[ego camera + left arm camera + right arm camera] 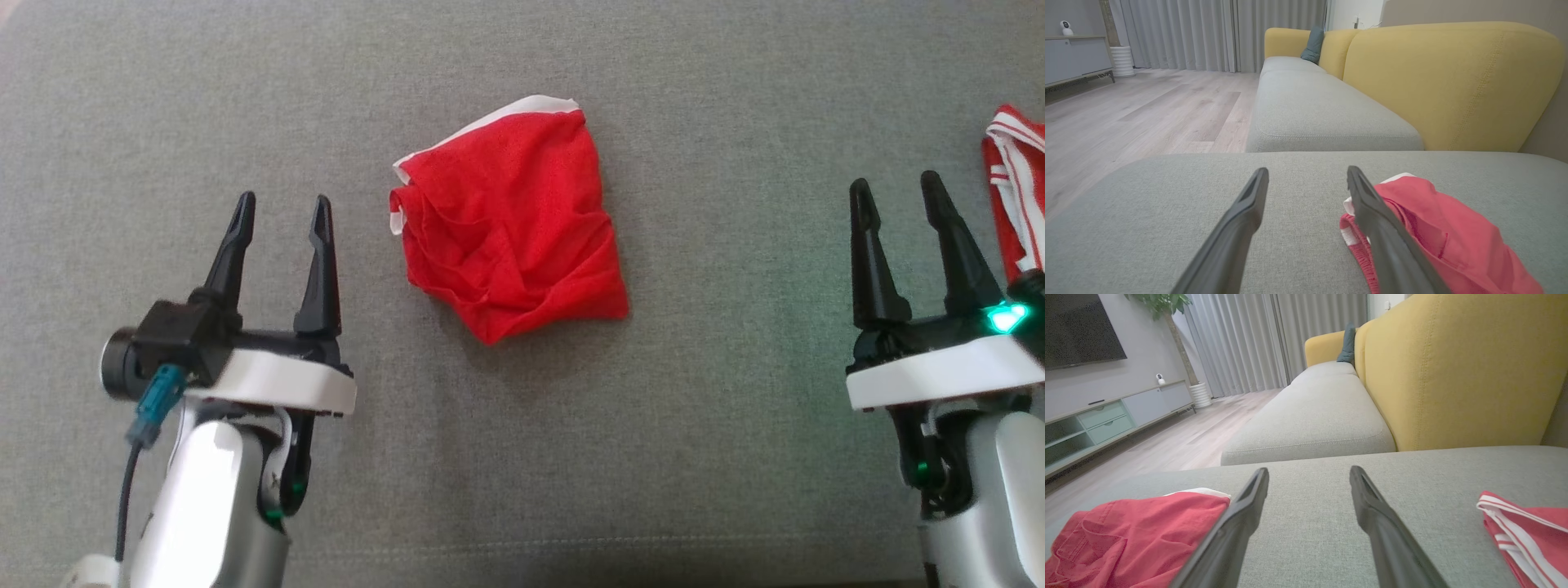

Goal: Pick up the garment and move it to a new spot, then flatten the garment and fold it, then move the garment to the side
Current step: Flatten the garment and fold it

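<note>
Crumpled red fabric garment with white trim (510, 224) on grey fabric sofa cushion (522, 457), between left fingers (231, 245) and right fingers (868, 245); both pairs spread wide, empty, clear of cloth.

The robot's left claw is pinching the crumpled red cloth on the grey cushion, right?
Not pinching. The head view shows the left gripper open and holding nothing, beside the crumpled red cloth garment and apart from it. The garment does lie on the grey fabric cushion.

A grey-seated sofa (1327, 118) with yellow backrests (1453, 81) and a teal cushion (1312, 45) stands beside pale wood flooring (1147, 110), grey curtains (1208, 32), a low cabinet (1106, 416) and a wall-mounted television (1077, 326).
</note>
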